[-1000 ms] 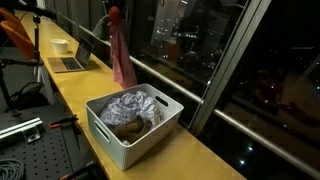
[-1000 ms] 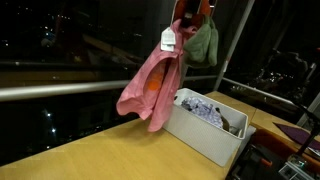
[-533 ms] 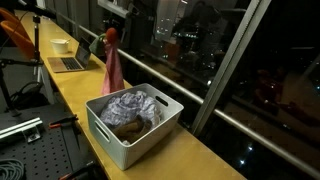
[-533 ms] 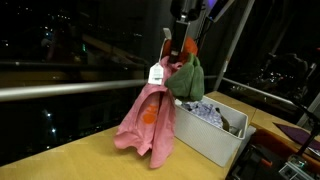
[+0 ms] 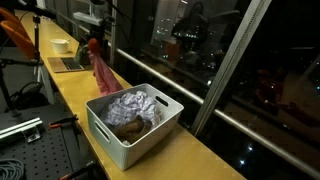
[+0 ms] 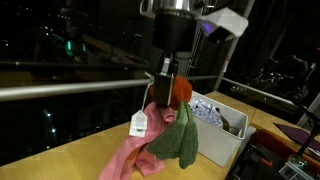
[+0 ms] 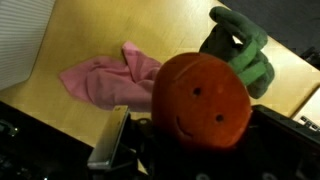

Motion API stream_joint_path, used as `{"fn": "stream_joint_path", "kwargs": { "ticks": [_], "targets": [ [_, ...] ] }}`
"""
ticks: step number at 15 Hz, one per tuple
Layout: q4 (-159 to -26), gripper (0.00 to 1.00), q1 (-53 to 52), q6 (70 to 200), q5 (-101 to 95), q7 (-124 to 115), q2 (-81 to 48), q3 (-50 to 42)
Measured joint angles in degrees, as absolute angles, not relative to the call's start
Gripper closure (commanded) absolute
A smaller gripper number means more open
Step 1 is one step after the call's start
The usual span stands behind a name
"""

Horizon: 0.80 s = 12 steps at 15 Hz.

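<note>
Toy (image 6: 178,90): a round orange plush with a stitched smiling face, seen close in the wrist view (image 7: 200,102). It hangs in the air just over the table, beside the bin.
Gripper (image 6: 172,80): points straight down, fingers clamped together on the toy's top.
Green part (image 6: 182,140): a soft, leaf-shaped flap hanging below the orange ball; its lower end is close to the table.
Pink cloth (image 6: 130,165): trails down from the toy and lies crumpled on the table; in the wrist view (image 7: 105,80) it is bunched up on the wood. Whether it is sewn to the toy cannot be told.
Tag (image 6: 139,123): a small white label dangling beside the pink cloth.
Bin (image 5: 108,135): a white plastic box, just beside the toy, holding a crumpled pale printed cloth and something brown.
Table (image 6: 60,160): a long, narrow counter of smooth yellow wood running along the window.
Laptop (image 5: 68,63): open, farther along the table, well apart from the bin.
Cup (image 5: 60,45): pale, just behind the laptop.
Window (image 5: 200,40): floor-to-ceiling glass with light grey frames; night outside, scattered city lights.
Room: dim; an orange chair (image 5: 15,35) and a black bench (image 5: 20,128) with cables stand beside the table.
</note>
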<state>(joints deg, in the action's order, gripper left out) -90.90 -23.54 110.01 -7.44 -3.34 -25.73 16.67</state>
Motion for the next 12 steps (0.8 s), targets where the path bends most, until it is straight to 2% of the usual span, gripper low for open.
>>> {"fn": "stream_joint_path", "kwargs": {
  "ticks": [7,8,9,12],
  "targets": [
    [-103.0,1.00,-20.7,123.0,-7.7,-4.6,-27.1,12.5],
    [-102.8,0.92,-20.7,124.3,-8.1,-4.6,-27.7,12.1],
    [-102.5,0.74,-20.7,125.3,-8.8,-4.6,-28.3,11.9],
    [-100.7,0.54,-20.8,125.7,-10.7,-4.4,-29.9,11.8]
  ]
}}
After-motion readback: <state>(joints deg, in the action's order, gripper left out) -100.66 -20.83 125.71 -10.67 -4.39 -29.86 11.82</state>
